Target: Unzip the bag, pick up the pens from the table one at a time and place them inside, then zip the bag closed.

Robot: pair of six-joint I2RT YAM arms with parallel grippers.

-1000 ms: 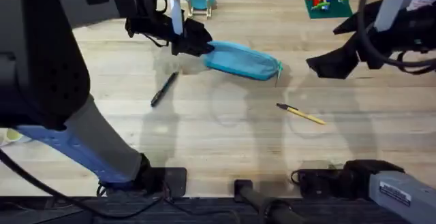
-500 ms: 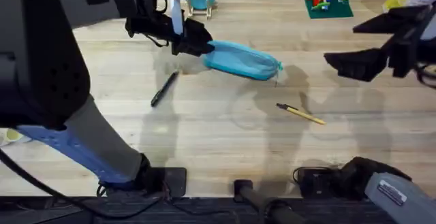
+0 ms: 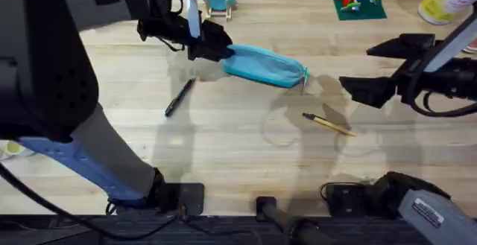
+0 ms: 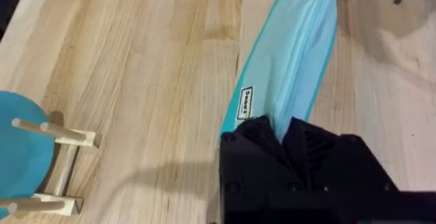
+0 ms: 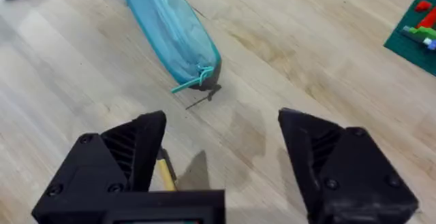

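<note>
the teal fabric pencil pouch (image 3: 264, 65) lies on the pale plank bench (image 3: 238, 156), toward the far side, its long oval body slanting from the left arm toward the middle. the left hand (image 4: 286, 132) is clamped on the pouch's near end, the black fingers (image 4: 253, 137) pinching the soft cloth beside a small white label (image 4: 246, 104). the zipper seam runs along the top of the pouch, and its thin cord pull (image 5: 193, 81) hangs at the far end, the one facing the right arm.

the right hand (image 5: 221, 157) hovers above the bench with its jaws spread wide and nothing between them, near the pull end of the pouch but apart from it. the yellow pen (image 3: 329, 123) with its black tip lies just below that hand; the black pen (image 3: 178, 97) lies on the bench on the left side, near the pouch yet not touching it. both pens are outside the pouch.

judging from this, the step in hand is the unzipping: one hand anchors the pouch while the other is placed to go for the pull. whether the zipper is partly open cannot be told. the next move would call for lowering the right hand onto that slim cord and narrowing on it precisely, then drawing it along the seam toward the left hand. the cloth looks limp and smooth, so it may bunch if the anchoring grip slips.
</note>
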